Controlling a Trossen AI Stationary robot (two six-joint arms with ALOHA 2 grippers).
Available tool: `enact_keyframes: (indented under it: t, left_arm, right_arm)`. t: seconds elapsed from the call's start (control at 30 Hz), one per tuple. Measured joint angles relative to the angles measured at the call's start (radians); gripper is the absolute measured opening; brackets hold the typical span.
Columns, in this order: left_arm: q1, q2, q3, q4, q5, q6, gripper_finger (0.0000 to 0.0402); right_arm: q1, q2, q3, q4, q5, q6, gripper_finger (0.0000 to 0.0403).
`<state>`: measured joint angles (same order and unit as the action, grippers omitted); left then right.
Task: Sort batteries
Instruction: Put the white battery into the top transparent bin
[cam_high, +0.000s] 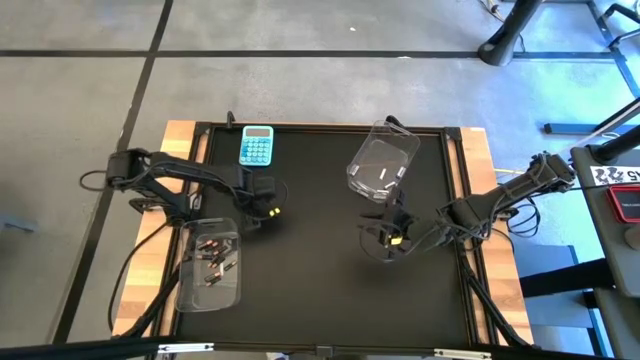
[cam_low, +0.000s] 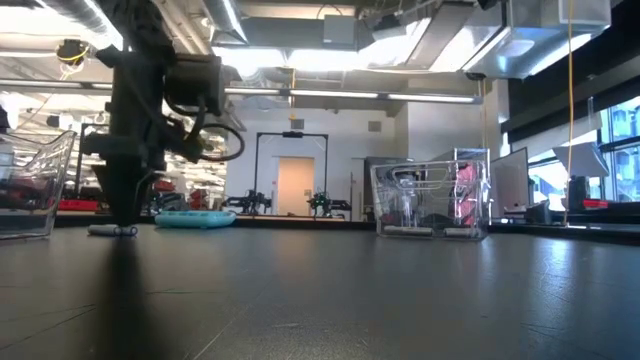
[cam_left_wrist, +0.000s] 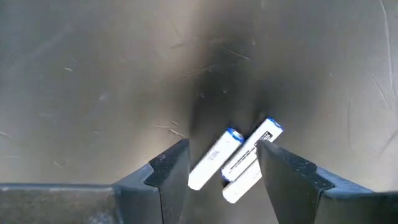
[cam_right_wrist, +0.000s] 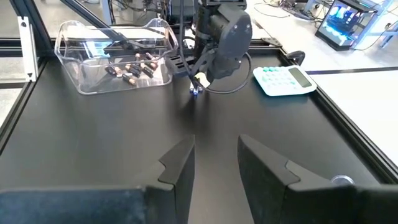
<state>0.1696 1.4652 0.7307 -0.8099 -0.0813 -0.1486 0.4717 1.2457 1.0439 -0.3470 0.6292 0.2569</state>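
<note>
3 white batteries (cam_left_wrist: 239, 158) lying flat, parallel, between left gripper (cam_left_wrist: 224, 165) fingers

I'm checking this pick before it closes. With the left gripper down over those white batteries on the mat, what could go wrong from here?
1. Three white batteries lie side by side between the open fingers of the left gripper; closing may grab all or squirt one out.
2. One battery touches a fingertip, so it might roll away across the black mat.
3. The right gripper hangs open and empty over the mat, so it is little risk.

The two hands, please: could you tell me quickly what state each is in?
Left hand: open, straddling white batteries on the mat.
Right hand: open, holding nothing.
</note>
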Motion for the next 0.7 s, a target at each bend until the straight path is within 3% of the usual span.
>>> enact_keyframes:
  t: [0.37, 0.7]
  left_arm:
    - [0.023, 0.053, 0.000, 0.028, 0.000, 0.035, 0.0170]
    - [0.035, 0.055, -0.003, 0.072, -0.004, 0.074, 0.0072]
  right_arm:
    - [-0.001, 0.000, 0.000, -0.002, 0.000, 0.000, 0.0124]
    - [-0.001, 0.000, 0.000, -0.002, -0.005, 0.000, 0.0124]
